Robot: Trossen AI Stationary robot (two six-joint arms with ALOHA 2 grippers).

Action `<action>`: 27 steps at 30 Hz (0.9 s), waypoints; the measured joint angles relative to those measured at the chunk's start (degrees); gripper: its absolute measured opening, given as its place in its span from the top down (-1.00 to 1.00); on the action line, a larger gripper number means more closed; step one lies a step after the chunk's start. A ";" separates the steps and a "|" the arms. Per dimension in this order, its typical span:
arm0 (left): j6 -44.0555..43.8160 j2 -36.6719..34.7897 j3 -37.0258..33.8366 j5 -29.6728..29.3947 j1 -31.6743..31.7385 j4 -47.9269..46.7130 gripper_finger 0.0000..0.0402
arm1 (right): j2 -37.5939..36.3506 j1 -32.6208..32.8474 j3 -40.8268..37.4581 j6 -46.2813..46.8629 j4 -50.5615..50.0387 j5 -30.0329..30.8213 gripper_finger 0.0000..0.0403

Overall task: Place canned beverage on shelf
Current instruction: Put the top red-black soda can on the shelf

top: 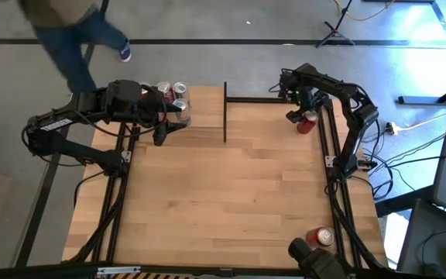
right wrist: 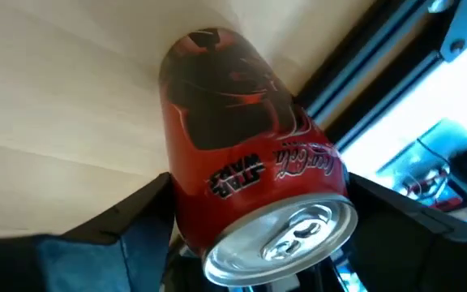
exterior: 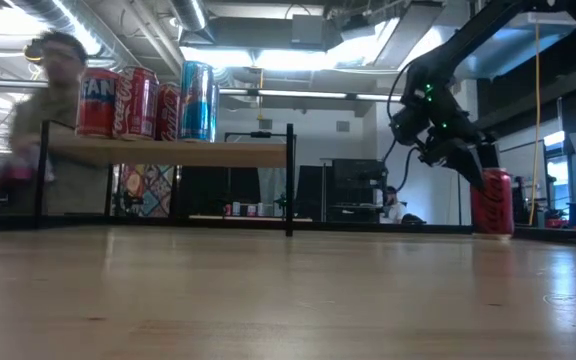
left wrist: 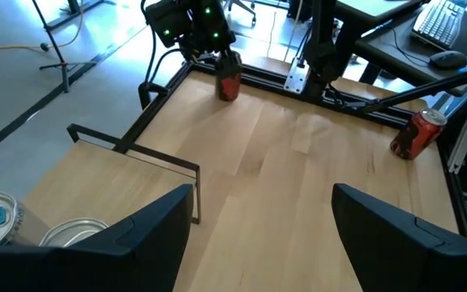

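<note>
Red can (top: 309, 120) stands upright at the table's (top: 231, 201) 1 o'clock corner, between the right gripper's (top: 303, 116) fingers; can't tell if they're clamped yet. Shelf (top: 204, 116) at 11 o'clock already holds several cans (exterior: 143, 102). Left gripper (top: 164, 132) spread wide, empty, beside them. Another can (top: 319, 235) waits at 5 o'clock. Lift and transfer not yet done.

Your high view hangs over the table (top: 231, 194) looking straight down, both arms in frame, shelf (top: 200, 105) at upper left. The low view sits at tabletop height, looking level across the wood into the room; the shelf (exterior: 168, 152) shows left of centre. Your left wrist cam looks across the table at the far red can (left wrist: 229, 77), same one the high view has at upper right (top: 308, 122). The right wrist cam is jammed right up against that can (right wrist: 250, 170).
</note>
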 joint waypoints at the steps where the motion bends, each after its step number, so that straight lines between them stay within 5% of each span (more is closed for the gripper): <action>1: 0.00 0.00 0.00 0.00 -0.02 -0.02 -0.41 | -0.17 0.42 0.00 0.00 0.32 -0.35 -0.54; 11: 0.00 0.00 0.00 0.00 -0.02 -0.02 -0.41 | 0.14 10.06 -0.17 -0.11 5.20 -3.08 -0.80; 21: 0.00 0.00 0.00 0.00 0.00 -0.02 -0.41 | -0.29 16.45 7.43 -0.45 2.64 -2.02 -0.80; 27: -0.09 0.00 0.00 0.00 -0.01 -0.02 -0.41 | -6.90 16.08 9.46 -1.44 2.69 -3.04 -0.80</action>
